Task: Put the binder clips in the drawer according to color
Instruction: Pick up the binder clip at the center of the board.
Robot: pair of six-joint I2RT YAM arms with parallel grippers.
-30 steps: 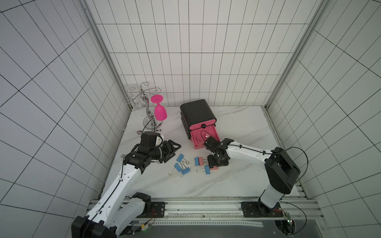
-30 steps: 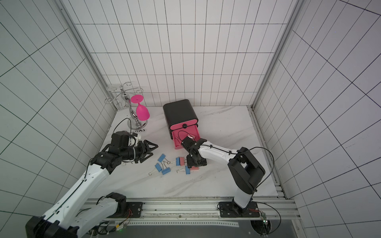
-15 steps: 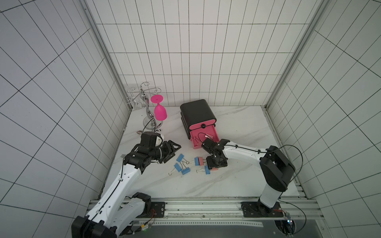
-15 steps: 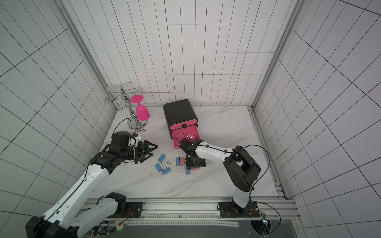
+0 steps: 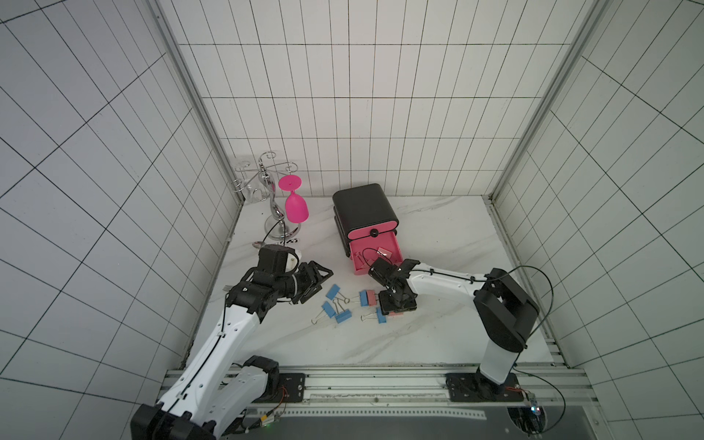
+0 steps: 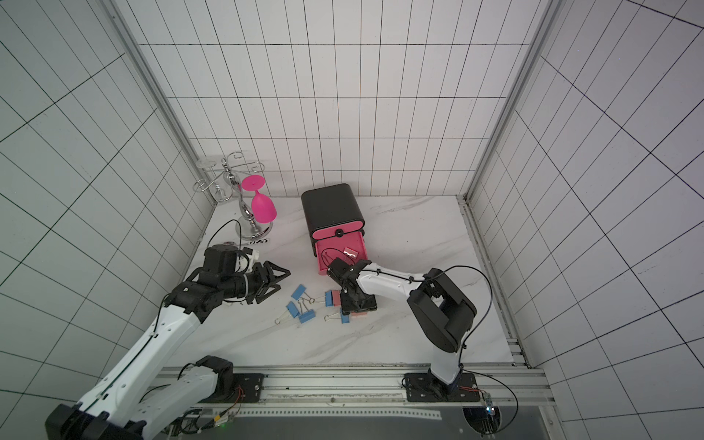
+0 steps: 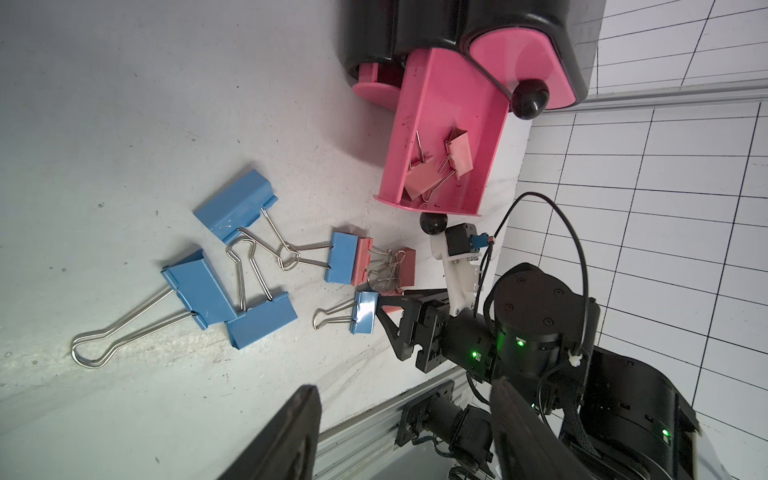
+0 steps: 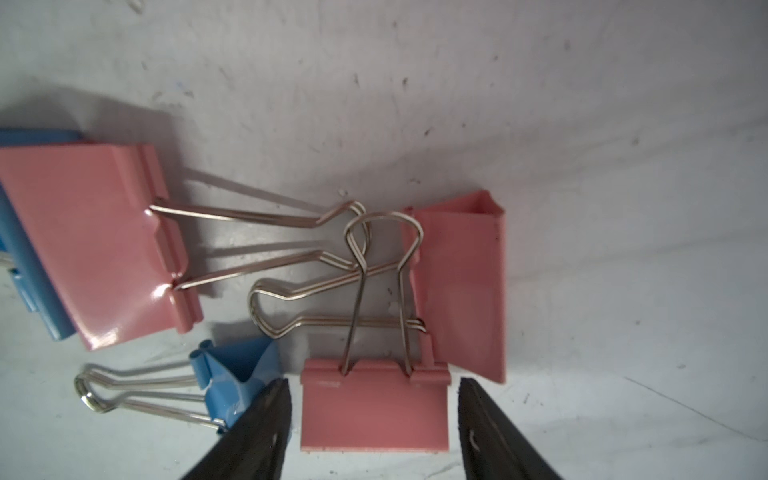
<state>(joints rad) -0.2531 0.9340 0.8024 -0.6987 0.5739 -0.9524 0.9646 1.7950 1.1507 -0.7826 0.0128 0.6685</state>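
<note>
Right tool [image 8: 374, 386] straddles a pink binder clip [image 8: 374, 411], open, not touching.

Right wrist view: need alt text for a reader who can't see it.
The right gripper, jaws open, straddles a salmon-pink binder clip on the white table, a gap on each side. A second pink clip and a third pink clip lie beyond, wire handles crossing its own, and a blue clip sits beside one finger.

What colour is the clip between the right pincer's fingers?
The clip is salmon pink with silver wire handles; the right wrist view shows it best.
</note>
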